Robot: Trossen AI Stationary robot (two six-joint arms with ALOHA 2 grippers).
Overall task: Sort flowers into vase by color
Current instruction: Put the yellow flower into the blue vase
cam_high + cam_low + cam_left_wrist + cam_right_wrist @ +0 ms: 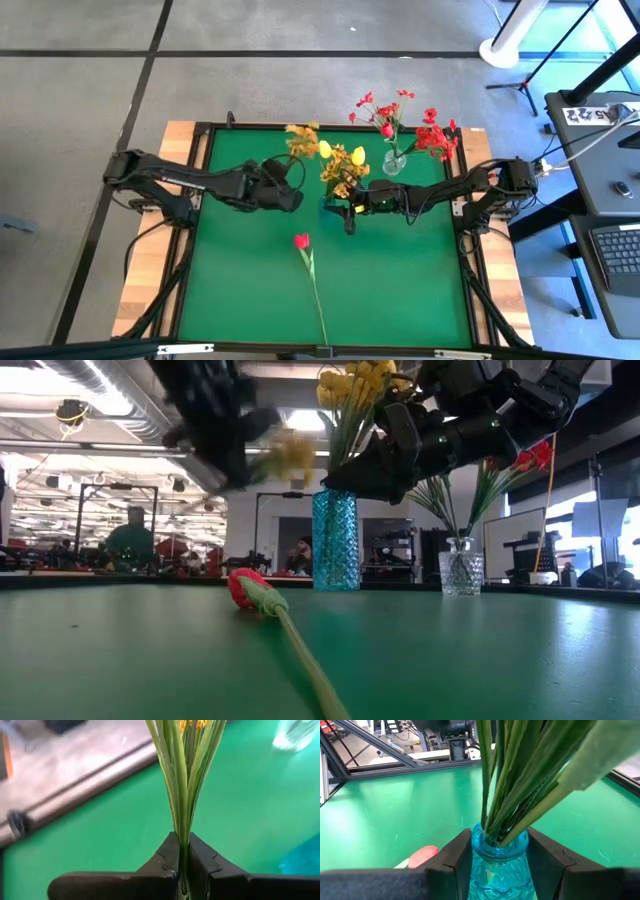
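A green table (pixel 240 270) holds a red tulip (pixel 302 241) lying flat, just below the right gripper (pixel 349 212), beside blue (pixel 335 541) and clear (pixel 394 162) vases.

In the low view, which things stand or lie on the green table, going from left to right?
Red tulip lying on the mat → blue vase holding yellow flowers → clear glass vase with red flowers.

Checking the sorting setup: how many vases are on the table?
2: a blue vase mid-table holding yellow flowers, and a clear vase near the far edge holding red flowers.
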